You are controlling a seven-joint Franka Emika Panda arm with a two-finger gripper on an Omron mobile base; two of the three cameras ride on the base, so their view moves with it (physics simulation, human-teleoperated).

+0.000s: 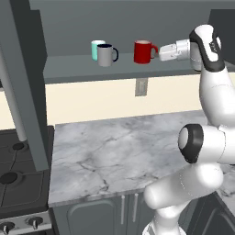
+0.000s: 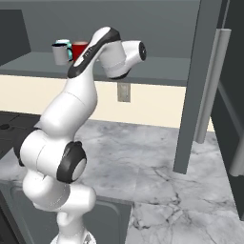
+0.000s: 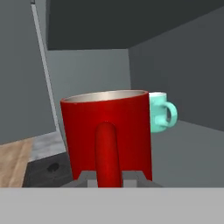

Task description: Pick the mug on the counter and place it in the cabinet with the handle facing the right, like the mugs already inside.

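Note:
The red mug (image 1: 143,52) stands upright on the cabinet's grey shelf (image 1: 73,71), to the right of the grey and teal mugs. Its red loop handle (image 1: 154,49) points right, toward my gripper (image 1: 160,53). In the hand view the handle (image 3: 108,153) runs straight down the front of the mug (image 3: 105,127), and my gripper (image 3: 108,178) is shut on it, one fingertip tight against each side. In the right base view my arm hides most of the mug (image 2: 80,48). Below lies the marble counter (image 1: 114,147).
A grey mug with a dark handle (image 1: 106,55) and a teal mug (image 1: 95,48) stand left of the red one. The cabinet's open door (image 1: 25,82) hangs at the left above the black stove (image 1: 18,174). A wall outlet (image 1: 141,87) sits under the shelf.

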